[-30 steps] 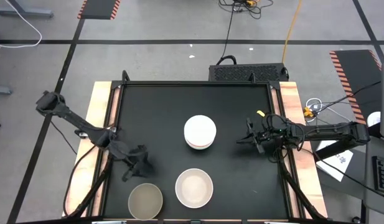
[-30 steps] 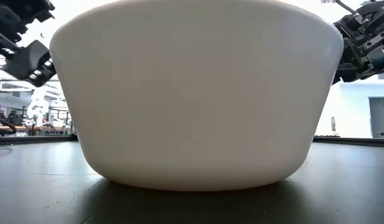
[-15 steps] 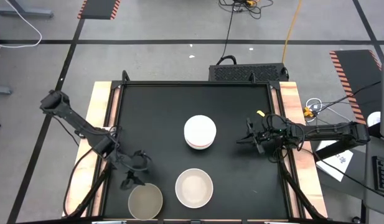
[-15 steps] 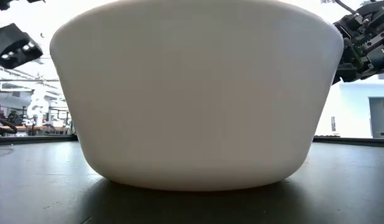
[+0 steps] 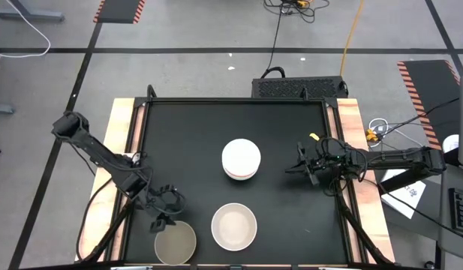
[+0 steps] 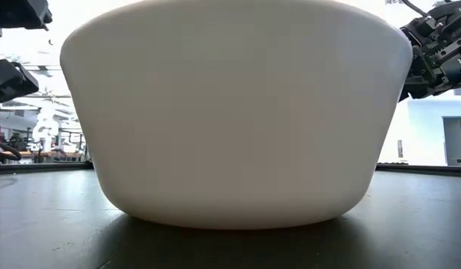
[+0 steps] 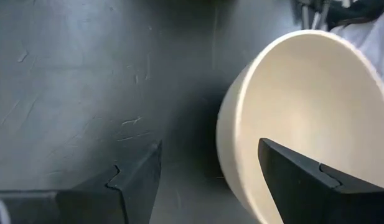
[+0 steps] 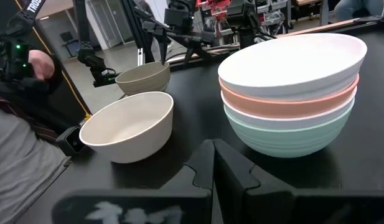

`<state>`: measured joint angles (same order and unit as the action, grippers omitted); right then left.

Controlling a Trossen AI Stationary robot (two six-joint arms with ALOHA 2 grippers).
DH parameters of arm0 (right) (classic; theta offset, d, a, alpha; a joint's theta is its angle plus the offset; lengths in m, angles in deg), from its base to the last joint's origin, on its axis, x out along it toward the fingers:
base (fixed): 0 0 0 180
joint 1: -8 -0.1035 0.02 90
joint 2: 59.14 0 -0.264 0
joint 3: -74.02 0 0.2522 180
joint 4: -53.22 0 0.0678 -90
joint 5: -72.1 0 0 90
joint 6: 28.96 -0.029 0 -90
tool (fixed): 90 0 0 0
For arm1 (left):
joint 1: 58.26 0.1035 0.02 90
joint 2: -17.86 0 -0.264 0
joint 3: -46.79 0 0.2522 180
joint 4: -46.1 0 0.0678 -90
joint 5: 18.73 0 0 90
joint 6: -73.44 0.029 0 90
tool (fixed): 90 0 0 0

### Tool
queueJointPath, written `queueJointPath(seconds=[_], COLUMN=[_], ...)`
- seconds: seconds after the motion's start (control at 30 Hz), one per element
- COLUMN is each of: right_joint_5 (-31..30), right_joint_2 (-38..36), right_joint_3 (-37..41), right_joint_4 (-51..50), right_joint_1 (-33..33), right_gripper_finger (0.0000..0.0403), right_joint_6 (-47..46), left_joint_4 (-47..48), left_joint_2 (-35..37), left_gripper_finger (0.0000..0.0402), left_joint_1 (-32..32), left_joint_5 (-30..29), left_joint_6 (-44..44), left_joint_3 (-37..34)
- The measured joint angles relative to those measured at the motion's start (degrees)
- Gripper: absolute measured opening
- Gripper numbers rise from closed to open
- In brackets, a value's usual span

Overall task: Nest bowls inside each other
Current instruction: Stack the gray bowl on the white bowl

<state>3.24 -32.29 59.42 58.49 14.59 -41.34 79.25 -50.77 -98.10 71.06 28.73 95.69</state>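
Four nested round bowls point(image 5: 241, 159) are sitting mid-table; one olive-grey bowl point(image 5: 175, 242) and one cream bowl point(image 5: 234, 226) are standing near. The left gripper point(image 5: 165, 211) is hovering wide open straddling the olive-grey rim; the right gripper point(image 5: 303, 166) is resting pinched closed, far right.

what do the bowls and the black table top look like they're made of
The stack of bowls, the cream bowl and the olive-grey bowl look like matte ceramic or melamine: smooth, thick-rimmed, soft sheen; which one, I can't tell. The black table top looks like a matte rubbery or painted sheet, scuffed and scratched.
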Motion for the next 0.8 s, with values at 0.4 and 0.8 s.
queueJointPath(seconds=[0.4, 0.8], right_joint_5=[0.1, 0.2], right_joint_2=[0.0, 0.0], right_joint_3=[0.0, 0.0], right_joint_4=[0.0, 0.0], right_joint_1=[0.0, 0.0], right_gripper_finger=[0.0000, 0.0000], right_joint_6=[0.0, 0.0], left_joint_4=[-4.2, -8.8], left_joint_2=[-4.4, -4.5], left_gripper_finger=[0.0235, 0.0013], left_joint_1=[0.0, 0.1], left_joint_5=[-1.3, -1.3], left_joint_6=[3.3, 13.8], left_joint_3=[0.0, -0.1])
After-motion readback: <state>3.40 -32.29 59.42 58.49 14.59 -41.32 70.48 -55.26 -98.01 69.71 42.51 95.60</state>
